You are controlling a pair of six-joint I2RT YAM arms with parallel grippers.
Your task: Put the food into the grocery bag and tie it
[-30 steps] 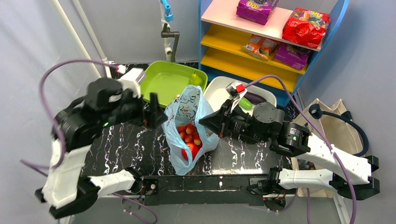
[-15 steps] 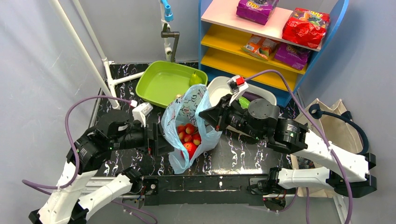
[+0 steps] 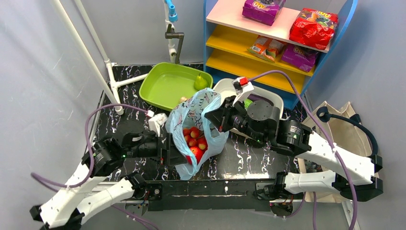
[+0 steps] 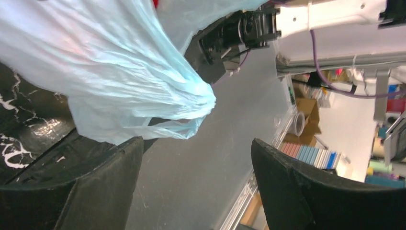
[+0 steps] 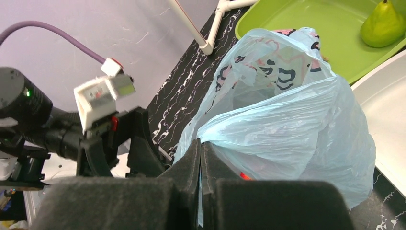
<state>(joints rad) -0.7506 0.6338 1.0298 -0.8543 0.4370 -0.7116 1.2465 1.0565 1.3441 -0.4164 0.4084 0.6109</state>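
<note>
Right end effector (image 5: 200,146) tight on rim of grocery bag (image 5: 287,124), food (image 3: 194,139) below

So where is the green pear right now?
In the top view, the green pear sits in the far right corner of the lime-green tray, just behind the light-blue grocery bag.

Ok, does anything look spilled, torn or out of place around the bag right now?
Nothing stands out. The grocery bag sags open with the red food all inside, none spilled. The right fingers are pinched shut on its rim, and the left fingers are open at its lower side.
</note>
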